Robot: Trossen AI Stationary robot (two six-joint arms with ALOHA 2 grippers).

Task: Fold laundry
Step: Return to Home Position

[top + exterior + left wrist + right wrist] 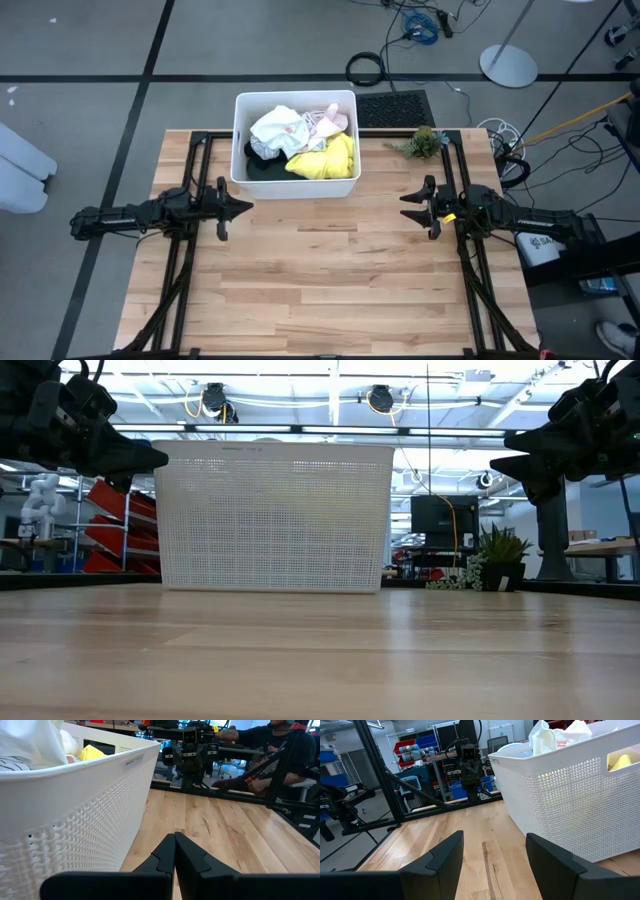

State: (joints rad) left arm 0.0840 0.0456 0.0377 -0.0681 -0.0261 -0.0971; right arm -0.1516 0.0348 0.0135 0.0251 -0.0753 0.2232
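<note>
**Overhead layout, both arms parked.** The white rectangular plastic bin stands at 12 o'clock on the pale wooden surface. All the laundry you can see lies heaped inside it. A white cloth garment with grey pattern sits towards 10 o'clock of the bin, a bright yellow cloth garment towards 4 o'clock, and a black cloth garment towards 8 o'clock. Your left pincer hangs at 9 o'clock above the surface, its fingers pressed together on nothing. Your right pincer hangs at 3 o'clock, its fingers spread and empty. Both are apart from the bin. No garment lies on the bare surface, but those in the bin are not folded. Expect these pieces to be light, limp and easily creased. Should you lift one, pinch an exposed edge or upper fold. A hold in the middle would probably bunch the cloth and drag its neighbours along.
</note>
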